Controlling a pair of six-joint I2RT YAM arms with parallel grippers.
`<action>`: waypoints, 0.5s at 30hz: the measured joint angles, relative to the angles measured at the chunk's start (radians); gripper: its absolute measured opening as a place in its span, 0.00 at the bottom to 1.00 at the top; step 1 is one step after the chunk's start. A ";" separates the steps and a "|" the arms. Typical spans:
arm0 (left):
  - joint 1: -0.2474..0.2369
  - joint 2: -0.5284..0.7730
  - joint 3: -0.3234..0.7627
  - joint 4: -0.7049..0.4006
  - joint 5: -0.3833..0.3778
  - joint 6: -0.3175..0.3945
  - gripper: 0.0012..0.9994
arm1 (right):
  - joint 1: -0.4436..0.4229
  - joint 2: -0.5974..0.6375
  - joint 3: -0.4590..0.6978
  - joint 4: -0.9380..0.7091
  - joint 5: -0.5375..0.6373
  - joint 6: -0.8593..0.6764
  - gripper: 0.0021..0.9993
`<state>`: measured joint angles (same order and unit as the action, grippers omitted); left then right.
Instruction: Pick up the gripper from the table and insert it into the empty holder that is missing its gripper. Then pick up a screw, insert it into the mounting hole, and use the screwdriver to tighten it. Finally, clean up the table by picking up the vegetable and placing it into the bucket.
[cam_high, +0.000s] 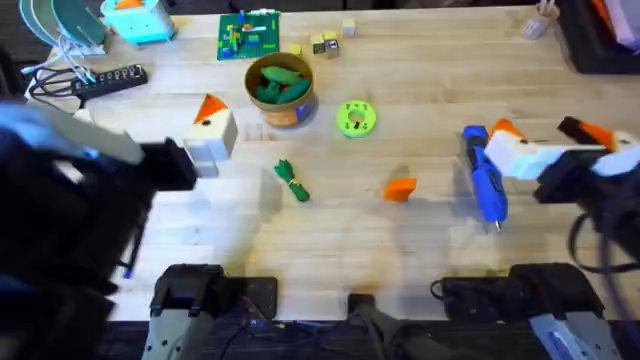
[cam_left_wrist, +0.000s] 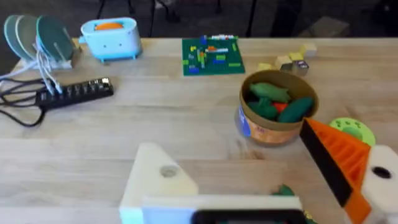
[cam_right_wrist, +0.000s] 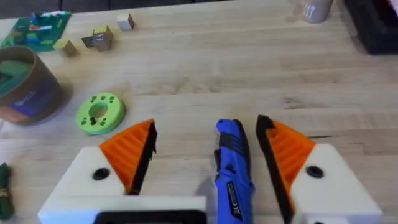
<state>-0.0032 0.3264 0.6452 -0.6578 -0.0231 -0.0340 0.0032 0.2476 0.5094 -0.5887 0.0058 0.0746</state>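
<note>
The loose orange gripper (cam_high: 400, 188) lies mid-table. My left gripper (cam_high: 212, 130) (cam_left_wrist: 249, 168) hovers left of the bucket (cam_high: 280, 92) (cam_left_wrist: 277, 112), open and holding nothing. One of its fingers is the bare white holder (cam_left_wrist: 158, 180); the other carries an orange tip. The dark green vegetable (cam_high: 292, 181) lies in front of the bucket. On the right lies the blue screwdriver (cam_high: 485, 178) (cam_right_wrist: 233, 165), and my right gripper (cam_high: 545, 135) (cam_right_wrist: 205, 149) stands open above it, a finger on each side. The screw is in the lime-green disc.
A lime-green disc (cam_high: 356, 117) (cam_right_wrist: 99, 113) sits right of the bucket, which holds larger green toy vegetables. A green brick plate (cam_high: 248, 35), small blocks (cam_high: 325, 44), a blue toaster (cam_left_wrist: 110, 36) and a power strip (cam_high: 105, 82) line the back.
</note>
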 joint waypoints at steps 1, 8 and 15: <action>0.000 0.045 0.044 -0.036 0.000 -0.006 0.99 | 0.000 0.032 0.042 -0.031 0.000 0.000 0.98; 0.000 0.251 0.214 -0.114 0.063 -0.027 0.99 | 0.000 0.171 0.217 -0.092 0.000 0.000 0.98; -0.003 0.338 0.214 -0.148 0.217 -0.122 1.00 | 0.000 0.172 0.218 -0.100 0.000 0.000 0.98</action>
<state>-0.0059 0.6639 0.8593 -0.8056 0.1938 -0.1562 0.0032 0.4194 0.7269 -0.6891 0.0055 0.0746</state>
